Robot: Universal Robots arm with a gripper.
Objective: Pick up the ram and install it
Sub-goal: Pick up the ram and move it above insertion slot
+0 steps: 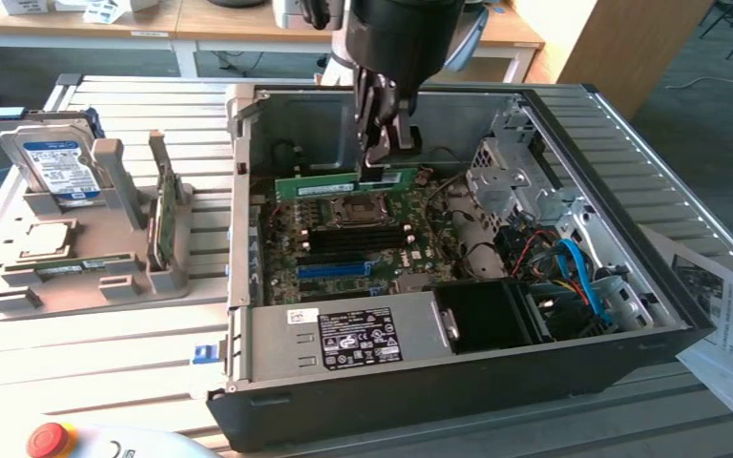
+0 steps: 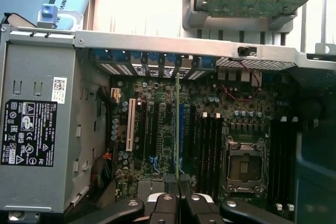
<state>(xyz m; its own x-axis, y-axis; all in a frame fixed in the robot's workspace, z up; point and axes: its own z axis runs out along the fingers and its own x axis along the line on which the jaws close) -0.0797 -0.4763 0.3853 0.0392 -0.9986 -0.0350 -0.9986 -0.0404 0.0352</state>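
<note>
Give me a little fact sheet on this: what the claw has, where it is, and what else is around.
gripper: shut on the ram
ram: green stick, held on edge over the motherboard
seated in a slot: no
case: open, lying on its side
hard drive: upright in the grey stand, outside the case, on the exterior view's left
power supply: in the case, near edge

I work in a robotics lab: a slatted metal bench (image 1: 87,358) bears an open PC case (image 1: 469,386), a red stop button (image 1: 49,438) sits near, wooden desks (image 1: 214,21) stand behind.
</note>
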